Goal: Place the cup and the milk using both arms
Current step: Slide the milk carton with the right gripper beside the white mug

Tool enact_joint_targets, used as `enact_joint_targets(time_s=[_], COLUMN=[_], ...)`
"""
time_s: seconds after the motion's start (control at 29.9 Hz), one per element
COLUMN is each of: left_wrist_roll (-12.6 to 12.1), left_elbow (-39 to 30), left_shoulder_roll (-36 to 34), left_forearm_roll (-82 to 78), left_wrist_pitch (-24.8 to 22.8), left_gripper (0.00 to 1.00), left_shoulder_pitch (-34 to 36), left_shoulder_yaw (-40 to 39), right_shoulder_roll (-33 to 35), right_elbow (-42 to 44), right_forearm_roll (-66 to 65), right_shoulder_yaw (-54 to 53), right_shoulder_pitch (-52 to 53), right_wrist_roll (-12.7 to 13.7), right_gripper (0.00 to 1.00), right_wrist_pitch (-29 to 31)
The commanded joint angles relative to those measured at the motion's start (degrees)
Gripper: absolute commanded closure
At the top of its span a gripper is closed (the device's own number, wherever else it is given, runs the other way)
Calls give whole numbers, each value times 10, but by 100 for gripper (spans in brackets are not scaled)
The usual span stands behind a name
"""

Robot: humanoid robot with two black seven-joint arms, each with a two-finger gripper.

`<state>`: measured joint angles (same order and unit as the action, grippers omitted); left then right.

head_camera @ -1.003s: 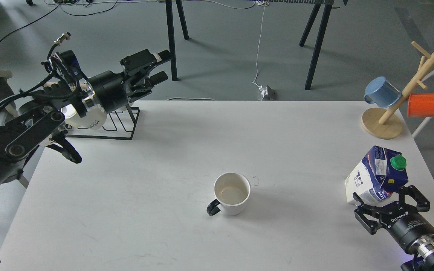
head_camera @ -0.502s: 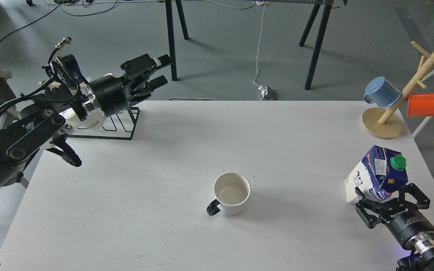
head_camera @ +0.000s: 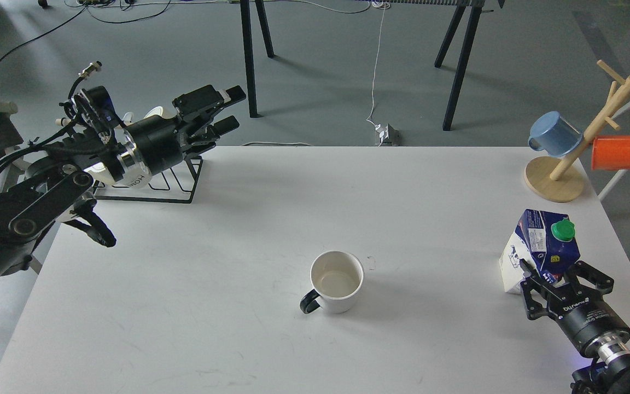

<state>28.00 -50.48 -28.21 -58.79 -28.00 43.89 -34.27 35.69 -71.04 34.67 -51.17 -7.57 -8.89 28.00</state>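
both arms are black. the left arm (head_camera: 25, 208), coming in from nine o'clock, has a thick rounded link with a round joint cap, a shiny silver ring at the wrist, loose black cables looped over it and a small metal plug sticking up. the right arm (head_camera: 599, 334), at five o'clock, is a black cylinder with white lettering and a silver collar.

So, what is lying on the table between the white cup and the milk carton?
Nothing. In the head view the table is bare between the cup and the milk carton; only their shadows fall there.
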Motion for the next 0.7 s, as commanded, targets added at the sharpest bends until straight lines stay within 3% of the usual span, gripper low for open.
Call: enact_joint_targets(time_s=[0.0,0.33,0.67], left_wrist_roll=[0,0,0], left_elbow=[0,1,6], left_shoulder_roll=[0,1,1], left_forearm_roll=[0,-2,-2], left_wrist_pitch=[0,0,0], left_gripper=[11,11,11], left_shoulder_pitch=[1,-1,-1], left_shoulder_yaw=[0,2,2], right_shoulder_roll=[-1,-32,-120], right_elbow=[-4,-16,-38], right_forearm_roll=[-1,-52,-135], right_shoulder_yaw=[1,15,66], right_shoulder_pitch=[0,54,106], right_wrist_roll=[0,4,5], right_gripper=[76,77,78], right_wrist_pitch=[0,0,0])
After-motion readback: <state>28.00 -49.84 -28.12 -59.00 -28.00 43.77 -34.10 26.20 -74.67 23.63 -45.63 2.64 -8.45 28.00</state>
